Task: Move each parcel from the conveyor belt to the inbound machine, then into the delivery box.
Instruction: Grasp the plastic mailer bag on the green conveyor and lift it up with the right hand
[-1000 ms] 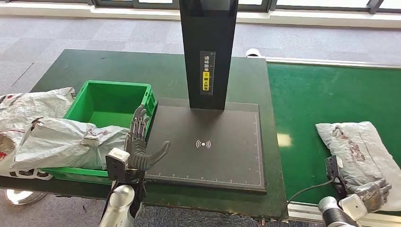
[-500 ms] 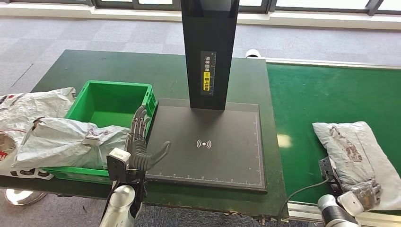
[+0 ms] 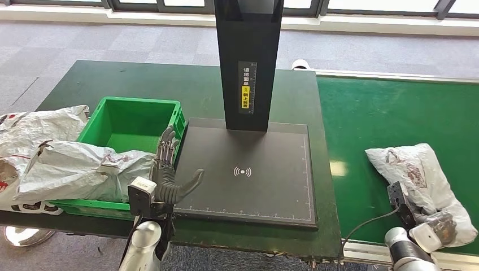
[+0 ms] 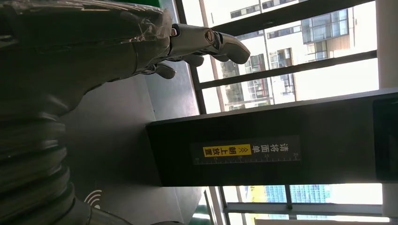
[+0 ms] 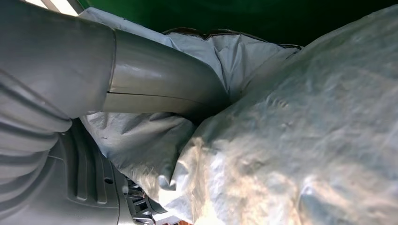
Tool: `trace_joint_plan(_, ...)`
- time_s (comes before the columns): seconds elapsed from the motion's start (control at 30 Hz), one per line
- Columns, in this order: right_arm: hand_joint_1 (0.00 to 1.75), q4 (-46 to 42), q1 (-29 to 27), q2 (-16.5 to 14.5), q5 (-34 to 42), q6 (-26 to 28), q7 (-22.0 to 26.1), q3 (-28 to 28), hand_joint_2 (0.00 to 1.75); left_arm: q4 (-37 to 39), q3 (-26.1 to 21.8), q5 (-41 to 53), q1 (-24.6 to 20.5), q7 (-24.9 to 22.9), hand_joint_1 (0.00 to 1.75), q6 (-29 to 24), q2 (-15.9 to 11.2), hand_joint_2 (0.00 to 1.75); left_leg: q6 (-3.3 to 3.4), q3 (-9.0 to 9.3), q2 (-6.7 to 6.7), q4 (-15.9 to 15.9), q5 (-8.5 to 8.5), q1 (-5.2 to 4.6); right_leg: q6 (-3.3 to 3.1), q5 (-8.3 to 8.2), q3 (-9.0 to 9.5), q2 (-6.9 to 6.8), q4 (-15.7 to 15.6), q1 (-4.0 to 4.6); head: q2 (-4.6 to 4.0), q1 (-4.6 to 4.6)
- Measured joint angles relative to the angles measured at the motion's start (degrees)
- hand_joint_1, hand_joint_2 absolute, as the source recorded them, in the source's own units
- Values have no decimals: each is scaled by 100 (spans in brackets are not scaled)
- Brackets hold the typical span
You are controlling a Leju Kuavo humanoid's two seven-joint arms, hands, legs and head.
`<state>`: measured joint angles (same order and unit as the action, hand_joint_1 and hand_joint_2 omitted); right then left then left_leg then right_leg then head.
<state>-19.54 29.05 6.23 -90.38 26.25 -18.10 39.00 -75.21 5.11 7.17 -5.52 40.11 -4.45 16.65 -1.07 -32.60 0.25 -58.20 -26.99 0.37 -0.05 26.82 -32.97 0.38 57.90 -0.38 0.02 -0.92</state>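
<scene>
A white-grey plastic parcel (image 3: 415, 175) lies crumpled on the green conveyor belt (image 3: 390, 113) at the right. My right hand (image 3: 439, 230) grips its near end; in the right wrist view the thumb (image 5: 155, 89) digs into the parcel (image 5: 291, 140). The inbound machine is a black plate (image 3: 248, 186) with a tall black column (image 3: 247, 62) behind it. My left hand (image 3: 168, 172) hovers open with fingers spread over the plate's left edge, next to the green delivery box (image 3: 141, 101). The left wrist view shows that hand (image 4: 94, 56) empty, facing the column (image 4: 263, 150).
Another white parcel (image 3: 79, 169) lies across the delivery box's near rim, and one more (image 3: 34, 127) sits on the dark green table to its left. The belt's metal near edge (image 3: 361, 248) runs just in front of my right hand.
The parcel on the belt has bunched up and slid slightly left in my right hand's grip. The left hand has stayed where it was.
</scene>
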Motion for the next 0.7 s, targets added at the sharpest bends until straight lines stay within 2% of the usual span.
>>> trace_joint_plan(0.33, 175, 2, -9, 0, 5, 121, 95, -9, 175, 29, -2, -5, -5, 0, 0, -2, 0, 175, 0, 2, -1, 0, 0, 0, 0, 0, 1, -1, 0, 5, 0, 0)
trace_joint_plan(0.5, 175, 4, -74, -9, 52, 574, 450, -9, 175, 60, -2, -61, -8, 0, 0, -41, 0, 175, 0, -1, -4, 0, 0, 0, 0, 0, 1, -4, 0, -3, 0, 0)
trace_joint_plan(0.57, 175, -62, -137, -69, 281, 935, 1070, -2, 175, 65, -2, -67, -8, 0, 0, -72, -1, 175, 0, -6, -5, 1, 0, 0, 1, 0, 1, -5, 0, -4, 0, -1)
trace_joint_plan(0.7, 175, -856, -352, -562, 1071, 1348, 3326, 22, 175, 62, -15, -75, -6, 0, 0, -113, -3, 175, -2, -45, 11, 5, -3, -1, -1, 0, -12, 12, 2, -5, 0, 0)
